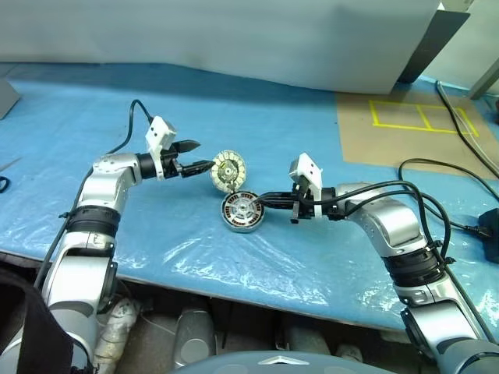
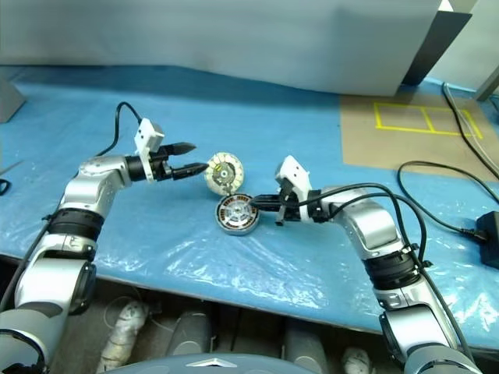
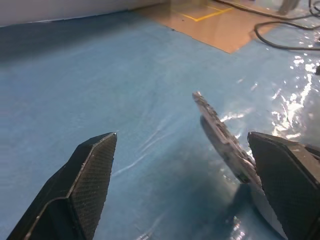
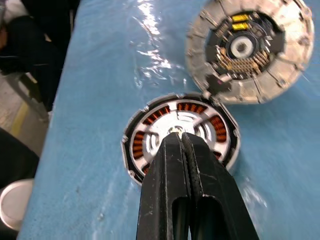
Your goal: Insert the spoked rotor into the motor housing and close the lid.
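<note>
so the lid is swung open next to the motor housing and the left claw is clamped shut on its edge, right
Not quite. The lid is swung open beside the motor housing, but the left claw is open, not clamped on it. The left wrist view shows its two fingers spread wide, with the lid's edge standing between them near one finger.

Lid (image 1: 228, 170) upright behind motor housing (image 1: 242, 212), touching.

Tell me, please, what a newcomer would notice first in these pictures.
The open motor housing at the middle of the blue table, copper windings showing, its lid tilted up behind it. The shut right pincer points at its centre; the open left pincer flanks the lid.
</note>
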{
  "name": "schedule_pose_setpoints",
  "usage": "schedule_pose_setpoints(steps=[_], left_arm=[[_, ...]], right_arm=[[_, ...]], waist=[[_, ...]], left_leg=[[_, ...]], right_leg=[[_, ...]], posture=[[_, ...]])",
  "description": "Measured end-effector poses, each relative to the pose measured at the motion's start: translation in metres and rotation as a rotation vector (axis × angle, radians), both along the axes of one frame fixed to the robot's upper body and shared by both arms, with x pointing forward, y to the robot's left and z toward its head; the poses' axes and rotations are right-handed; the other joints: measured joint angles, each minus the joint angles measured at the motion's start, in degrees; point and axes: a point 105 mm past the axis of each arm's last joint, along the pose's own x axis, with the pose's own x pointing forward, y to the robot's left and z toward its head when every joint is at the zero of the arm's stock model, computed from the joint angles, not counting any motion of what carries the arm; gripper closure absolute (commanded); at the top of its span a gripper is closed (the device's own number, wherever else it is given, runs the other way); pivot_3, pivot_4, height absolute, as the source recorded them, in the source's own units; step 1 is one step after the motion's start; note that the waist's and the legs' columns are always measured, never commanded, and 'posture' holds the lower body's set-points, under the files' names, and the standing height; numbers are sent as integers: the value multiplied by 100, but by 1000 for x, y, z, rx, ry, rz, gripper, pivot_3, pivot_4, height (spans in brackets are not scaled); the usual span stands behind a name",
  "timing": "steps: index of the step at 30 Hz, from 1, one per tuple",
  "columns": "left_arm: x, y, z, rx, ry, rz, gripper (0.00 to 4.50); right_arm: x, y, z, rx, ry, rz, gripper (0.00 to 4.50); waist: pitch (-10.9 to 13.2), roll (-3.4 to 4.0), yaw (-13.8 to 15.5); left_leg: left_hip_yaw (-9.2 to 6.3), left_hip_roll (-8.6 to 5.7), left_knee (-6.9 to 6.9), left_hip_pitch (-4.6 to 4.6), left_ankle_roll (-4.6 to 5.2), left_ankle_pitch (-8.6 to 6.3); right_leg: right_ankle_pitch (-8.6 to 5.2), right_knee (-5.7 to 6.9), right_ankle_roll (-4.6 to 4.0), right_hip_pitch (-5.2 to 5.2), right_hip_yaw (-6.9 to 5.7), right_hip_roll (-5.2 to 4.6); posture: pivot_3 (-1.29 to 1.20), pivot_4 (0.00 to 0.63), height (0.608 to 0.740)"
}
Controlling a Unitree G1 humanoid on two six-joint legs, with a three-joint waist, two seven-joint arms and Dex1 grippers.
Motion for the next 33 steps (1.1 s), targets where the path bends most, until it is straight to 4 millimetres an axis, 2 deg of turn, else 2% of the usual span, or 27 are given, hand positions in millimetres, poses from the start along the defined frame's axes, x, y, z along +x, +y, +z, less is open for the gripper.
schedule_pose_setpoints(steps=[3,5,8,11,13,15,20,23,26,33], left_arm=[[6,10,12,-130,59,24,1680],[9,14,12,-182,109,41,2359],[14,11,-2,-208,181,59,3425],[14,-5,-28,-175,267,47,4437],[12,-19,-44,-137,303,23,4437],[11,-33,-49,-130,313,-13,4437],[14,-57,-29,-166,243,-94,4437],[17,-66,-14,-200,204,-129,4437],[14,-70,-8,-201,180,-179,4437],[-15,-90,-4,-77,108,-473,4437]], right_arm=[[-7,-11,-14,-23,35,-52,4500],[-10,-12,-17,-31,40,-67,4500],[-11,-12,-16,-36,26,-81,4500],[-11,-13,-18,-40,28,-97,4500],[-11,-14,-19,-42,28,-106,4500],[-11,-14,-19,-45,33,-115,4500],[-14,-11,-12,-34,18,-109,4500],[-17,-13,-16,-44,27,-121,4500],[-19,-18,-22,-62,48,-141,4500],[-18,-20,-20,-58,40,-167,4500]], waist=[[1,-1,-10],[1,-1,-12],[1,-1,7],[3,-4,37],[8,-12,49],[15,-24,49],[19,-29,45],[20,-30,49],[20,-30,40],[20,-29,64]], left_leg=[[0,1,-7,1,-1,0],[-1,0,-7,2,-1,0],[-1,-3,-6,2,-1,-1],[-2,-4,-2,0,-1,0],[-4,-4,-1,-1,0,0],[-7,-3,-1,-2,0,0],[-15,-4,-5,-4,-1,0],[-21,-6,-6,-8,-1,0],[-25,-6,-6,-11,-1,-1],[-31,-7,-12,6,-1,-1]], right_leg=[[8,0,13,-3,-1,2],[8,0,14,-3,-1,2],[7,-3,13,0,-1,-2],[7,-6,12,4,-2,-6],[8,-5,13,5,-2,-6],[10,-5,17,5,-4,-5],[11,-5,19,6,-10,-5],[11,-6,19,6,-15,-6],[12,-9,20,6,-17,-5],[10,-20,17,32,-24,-10]], posture=[[0,150,740],[0,150,740],[0,150,740],[0,150,740],[0,150,740],[0,150,740],[0,150,740],[0,150,740],[0,150,740],[0,150,740]])
